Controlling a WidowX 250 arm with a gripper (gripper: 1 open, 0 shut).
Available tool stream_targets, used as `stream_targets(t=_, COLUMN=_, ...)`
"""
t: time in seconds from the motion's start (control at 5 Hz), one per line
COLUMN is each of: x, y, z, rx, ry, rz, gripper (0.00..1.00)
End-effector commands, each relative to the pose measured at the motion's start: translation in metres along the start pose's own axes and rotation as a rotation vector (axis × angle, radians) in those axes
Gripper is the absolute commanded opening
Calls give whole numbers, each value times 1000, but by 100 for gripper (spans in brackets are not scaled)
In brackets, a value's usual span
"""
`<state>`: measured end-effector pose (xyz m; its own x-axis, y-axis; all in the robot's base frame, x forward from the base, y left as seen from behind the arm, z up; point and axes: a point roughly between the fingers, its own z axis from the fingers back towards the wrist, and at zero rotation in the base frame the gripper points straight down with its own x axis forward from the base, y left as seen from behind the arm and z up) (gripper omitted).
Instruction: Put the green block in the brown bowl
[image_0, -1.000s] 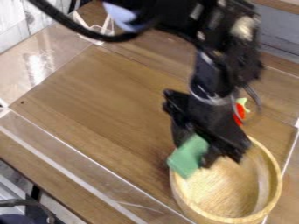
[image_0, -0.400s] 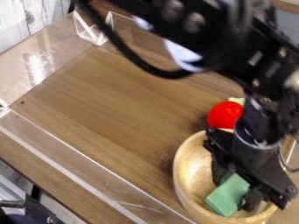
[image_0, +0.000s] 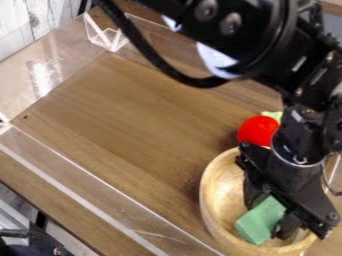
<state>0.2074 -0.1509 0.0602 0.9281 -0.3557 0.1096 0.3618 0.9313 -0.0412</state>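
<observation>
We have the block (image_0: 259, 220) between the gripper's (image_0: 283, 205) closed fingers, low inside the bowl (image_0: 214, 199), directly under the hand, so letting go should leave it there.

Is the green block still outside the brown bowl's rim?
No, the green block shows within the rim of the brown bowl, with the gripper's dark fingers right against it.

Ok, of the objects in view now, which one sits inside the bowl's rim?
The mint-green block, at the fingers; the red round toy is outside, beyond the rim.
</observation>
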Motion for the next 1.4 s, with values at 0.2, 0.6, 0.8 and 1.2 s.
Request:
stream_targets(t=0.2, x=-4, y=3, z=17, rx=-11, ry=-51, rz=-26, gripper=0)
stream_targets(t=0.6, x=-6, y=18, z=15, rx=2, ry=-52, rz=78, gripper=100)
stream_targets(t=0.8, x=-6, y=25, z=9, rx=7, ry=-51, rz=138, gripper=100)
stream_targets(t=1.2, x=-4, y=32, z=-2, rx=17, ry=-38, rz=150, gripper=100)
